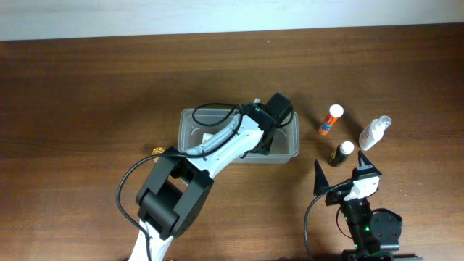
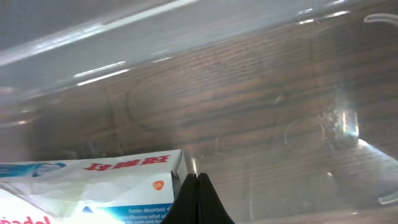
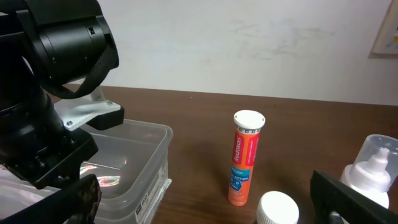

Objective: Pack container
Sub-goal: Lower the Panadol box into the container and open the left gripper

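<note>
The clear, see-through plastic rectangular tub (image 1: 190,125) with rounded corners and a rim stands on the brown wooden table (image 1: 87,94), about midway between the far and near edges and a little toward the right edge. The left arm reaches from the near edge across the tub's near rim, and the left gripper (image 2: 198,200) is down inside the tub. In the left wrist view its two black fingers are pressed together into one point, clenched, with nothing visible between them. Just beside that point, on its left, a white and blue printed cardboard box (image 2: 93,186) lies on the tub's floor. The wood grain shows through the clear bottom.

Right of the tub, toward the right edge, three small items lie near one another but apart. The orange tube with a white cap (image 1: 330,120) is closest to the tub. The white spray bottle with a clear cap (image 1: 375,132) lies further right. The dark bottle with a white cap (image 1: 342,152) is nearer the near edge.

The right gripper (image 1: 340,163) sits close to the near edge by the right corner. Its jaws are spread wide and released, with the dark bottle just ahead of the gap between its fingers.

A small yellowish object (image 1: 156,151), too small to identify, lies beside the left arm, off the tub's near left corner.
</note>
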Robot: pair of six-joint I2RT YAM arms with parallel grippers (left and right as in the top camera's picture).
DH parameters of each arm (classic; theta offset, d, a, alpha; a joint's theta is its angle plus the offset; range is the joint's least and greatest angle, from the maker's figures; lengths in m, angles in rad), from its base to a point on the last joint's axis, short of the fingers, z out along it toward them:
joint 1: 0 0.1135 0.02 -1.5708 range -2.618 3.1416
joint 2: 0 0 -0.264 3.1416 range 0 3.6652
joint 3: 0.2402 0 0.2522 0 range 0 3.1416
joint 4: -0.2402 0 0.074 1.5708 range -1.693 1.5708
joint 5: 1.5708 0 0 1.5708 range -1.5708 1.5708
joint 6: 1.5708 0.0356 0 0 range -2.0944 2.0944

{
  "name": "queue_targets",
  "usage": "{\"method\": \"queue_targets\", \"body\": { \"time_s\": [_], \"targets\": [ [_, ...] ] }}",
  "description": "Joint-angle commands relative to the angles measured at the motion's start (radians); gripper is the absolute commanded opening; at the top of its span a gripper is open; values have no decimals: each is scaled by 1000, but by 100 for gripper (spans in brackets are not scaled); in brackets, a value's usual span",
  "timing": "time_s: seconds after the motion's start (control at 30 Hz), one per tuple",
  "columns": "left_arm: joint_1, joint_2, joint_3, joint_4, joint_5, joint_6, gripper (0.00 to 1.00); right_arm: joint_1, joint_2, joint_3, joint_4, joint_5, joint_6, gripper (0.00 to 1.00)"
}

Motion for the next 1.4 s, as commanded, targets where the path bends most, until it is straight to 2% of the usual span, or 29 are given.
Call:
{"method": "queue_targets", "body": {
  "time_s": [0.0, 0.63, 0.93, 1.37],
  "targets": [
    [9, 19, 3, -3, -74, 42, 1, -8, -8, -5, -6, 5, 2, 98],
    [68, 19, 3, -45, -86, 42, 1, -8, -8, -5, -6, 5, 2, 99],
    [63, 19, 12, -102, -246, 46, 1, -8, -8, -5, -6, 5, 2, 98],
    [68, 19, 16, -111, -249, 46, 1, -8, -8, -5, -6, 5, 2, 98]
  ]
}}
